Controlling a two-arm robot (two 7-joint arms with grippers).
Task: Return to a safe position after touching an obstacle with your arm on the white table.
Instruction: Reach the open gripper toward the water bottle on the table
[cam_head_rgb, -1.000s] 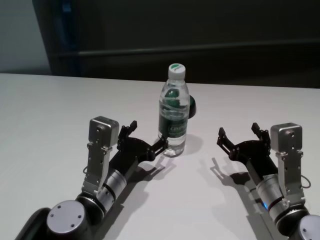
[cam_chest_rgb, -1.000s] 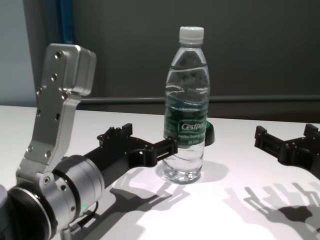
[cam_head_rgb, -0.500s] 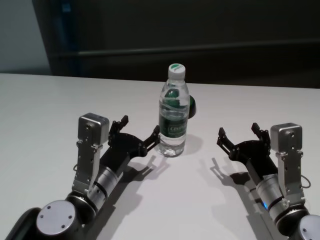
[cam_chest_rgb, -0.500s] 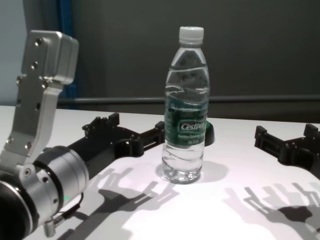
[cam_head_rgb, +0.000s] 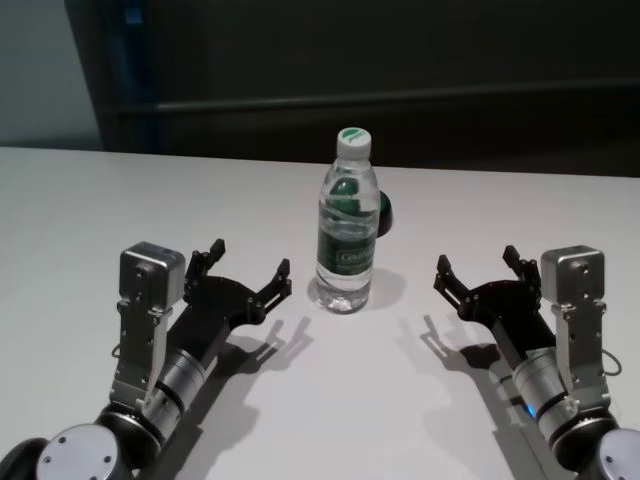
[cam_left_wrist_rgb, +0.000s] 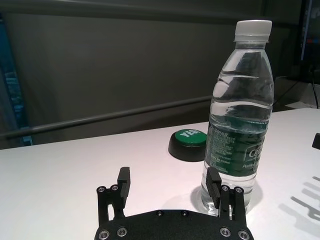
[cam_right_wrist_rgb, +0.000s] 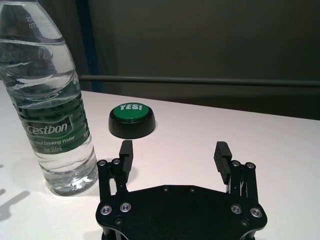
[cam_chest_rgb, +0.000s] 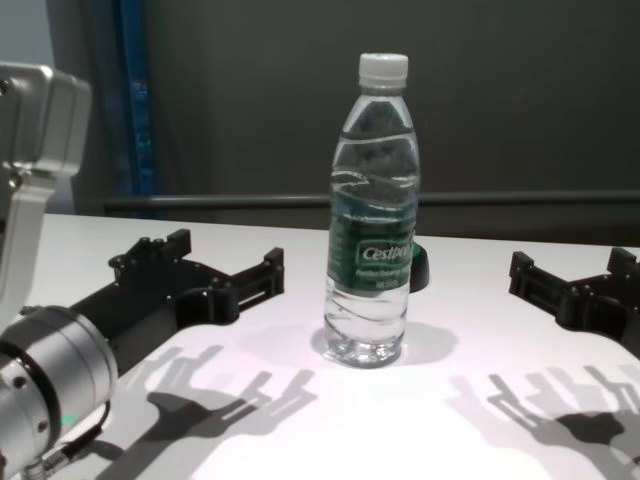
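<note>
The clear water bottle with a white cap and dark green label stands upright on the white table. It also shows in the chest view and in both wrist views. My left gripper is open and empty, a short way left of the bottle and apart from it; it also shows in the chest view and in its wrist view. My right gripper is open and empty to the right of the bottle, and shows in its wrist view.
A low black puck with a green top sits just behind the bottle, half hidden by it in the head view. A dark wall with a rail runs behind the table's far edge.
My left gripper has drawn back and to the left, from its fingertip at the bottle's base to a clear gap. The bottle stays upright. The right arm has not moved.
</note>
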